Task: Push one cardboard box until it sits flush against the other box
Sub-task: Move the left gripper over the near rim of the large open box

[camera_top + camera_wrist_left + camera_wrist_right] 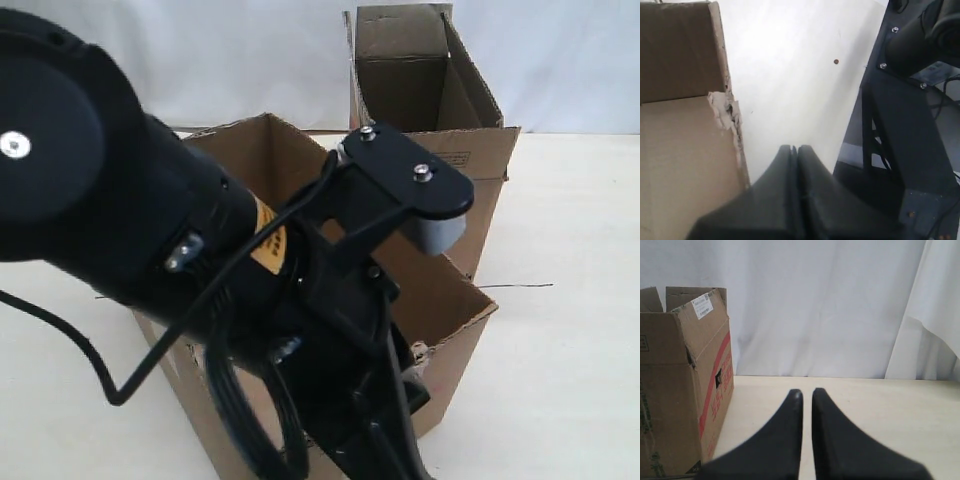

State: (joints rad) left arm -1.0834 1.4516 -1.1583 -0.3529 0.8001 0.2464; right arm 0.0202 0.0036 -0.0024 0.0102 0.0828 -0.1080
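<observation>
Both clenched: right gripper (806, 392), left gripper (796, 149) beside wide torn-rimmed brown cardboard box (685, 165); likely mid-push, next shove square against taller flapped carton (485, 165).

Tabletop (570, 350): pale cream, matte. Two open cartons sit directly on it. Tall box (480, 170) stands at the far edge, in front of the white curtain (250, 60). Wide box (440, 300) sits nearer, its far-right wall up by the tall box's near corner; can't tell whether they touch. A thin dark strand (520, 286) lies on the surface just right of the wide box. A small brown speck (835, 61) sits close to a side edge.
</observation>
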